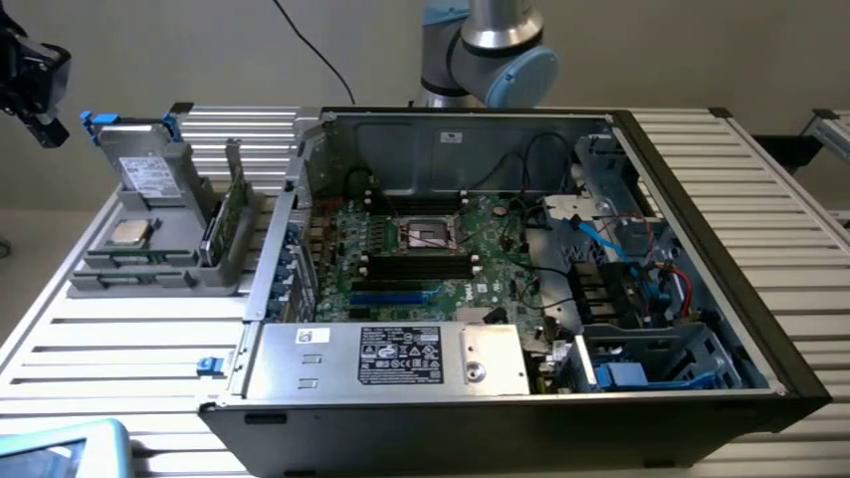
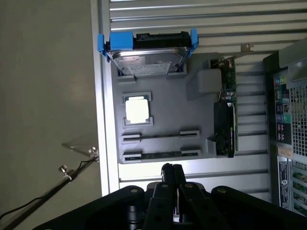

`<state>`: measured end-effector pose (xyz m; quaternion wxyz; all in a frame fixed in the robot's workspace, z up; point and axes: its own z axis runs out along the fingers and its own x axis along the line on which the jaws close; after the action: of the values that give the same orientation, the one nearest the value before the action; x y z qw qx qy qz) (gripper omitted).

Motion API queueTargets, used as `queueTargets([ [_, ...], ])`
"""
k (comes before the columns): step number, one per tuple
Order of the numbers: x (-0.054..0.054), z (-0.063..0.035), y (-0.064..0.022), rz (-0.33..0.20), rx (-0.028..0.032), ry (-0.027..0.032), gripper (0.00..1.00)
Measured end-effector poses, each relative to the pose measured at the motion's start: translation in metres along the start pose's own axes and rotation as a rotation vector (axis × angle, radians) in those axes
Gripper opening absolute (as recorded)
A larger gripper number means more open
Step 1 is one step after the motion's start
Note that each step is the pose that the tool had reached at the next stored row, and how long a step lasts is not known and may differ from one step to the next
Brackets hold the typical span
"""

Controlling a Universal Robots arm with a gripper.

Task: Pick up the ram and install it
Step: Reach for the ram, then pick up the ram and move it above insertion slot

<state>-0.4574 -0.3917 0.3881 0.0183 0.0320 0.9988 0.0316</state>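
Since the fingers of the black two-finger gripper are pressed together with nothing between them, it is carrying nothing. In the exterior view it hangs in the air at about eleven o'clock from the grey moulded plastic holder tray, well apart from every part.

The tray sits on the slatted aluminium table at nine o'clock from the open black computer case. Each part has its own recess:
- A silver hard drive in blue brackets is propped at one end.
- A small square silver processor chip lies flat in a square pocket.
- A green expansion card stands on edge along the side nearest the case.

The ram, a long thin green circuit-board stick, appears to stand on its long edge in the narrow slot closest to the gripper. It is seen edge-on as a dull green line. I judge it is set upright so that fingers can close on its two flat faces. Whether the twin slot beside it is empty is hard to tell.

The ram's long axis follows its slot, level with the table. In the exterior view it runs from nine to three o'clock. That is roughly parallel to the black memory slots on the large green motherboard, at three o'clock from the tray.
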Motion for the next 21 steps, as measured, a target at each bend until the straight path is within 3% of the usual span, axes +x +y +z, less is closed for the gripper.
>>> queueTargets([
  [13, 0.0002, 0.0000, 0.0003, -0.003, -0.0002, 0.0001, 0.11],
  [21, 0.0004, 0.0001, 0.0010, -0.134, -0.0047, 0.0086, 0.11],
])
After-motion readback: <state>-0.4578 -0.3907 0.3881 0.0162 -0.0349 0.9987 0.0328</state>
